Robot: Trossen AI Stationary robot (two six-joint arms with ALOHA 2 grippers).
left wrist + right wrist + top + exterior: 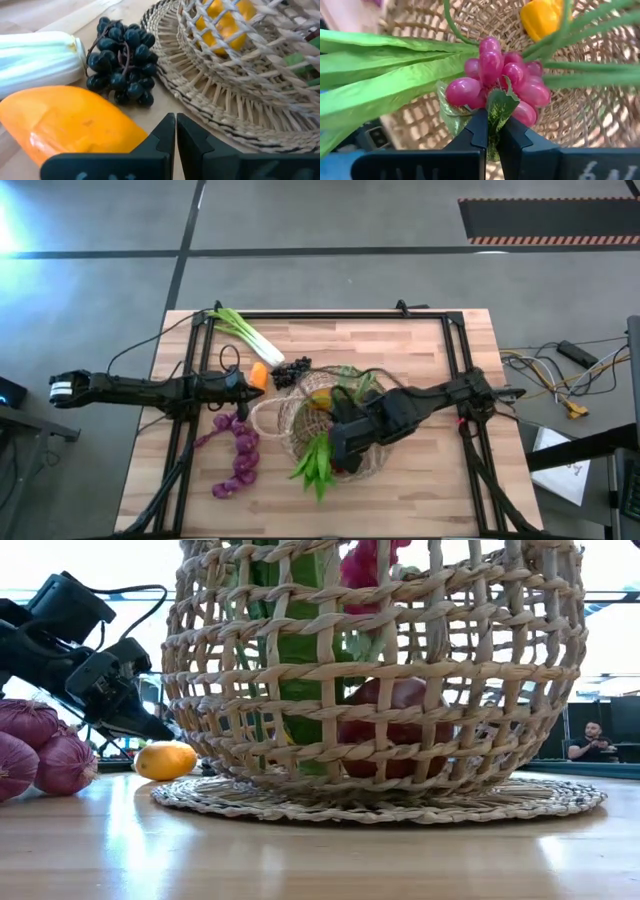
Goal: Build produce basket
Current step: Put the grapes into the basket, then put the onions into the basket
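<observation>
the wicker basket [300, 425] stands near the middle of the wooden table [420, 480], on a flat woven mat [540, 802]. inside it lie long green leaves [315, 460] that reach over its near rim, an orange piece [322, 400], and a red apple [395, 730] seen through the weave in the low view.

the right gripper [492, 131] is over the basket, its fingers clenched on a small green leaf [499, 107] that belongs to the pink-red bunch of grapes [502, 80]; the bunch hangs just in front of the fingertips, above the basket's inside.

the left gripper [175, 131] is just left of the basket, low at the table, with its fingers pressed together and nothing between them. beside it lies an orange piece of produce [70, 120], and a bit farther the dark grapes [122, 60] and the white end of the leek [40, 60]. the leek's green leaves point to the far left corner.

on the left near part of the table lies a curved row of purple pieces [238, 450]; they look like onions, but i cannot be sure.
</observation>
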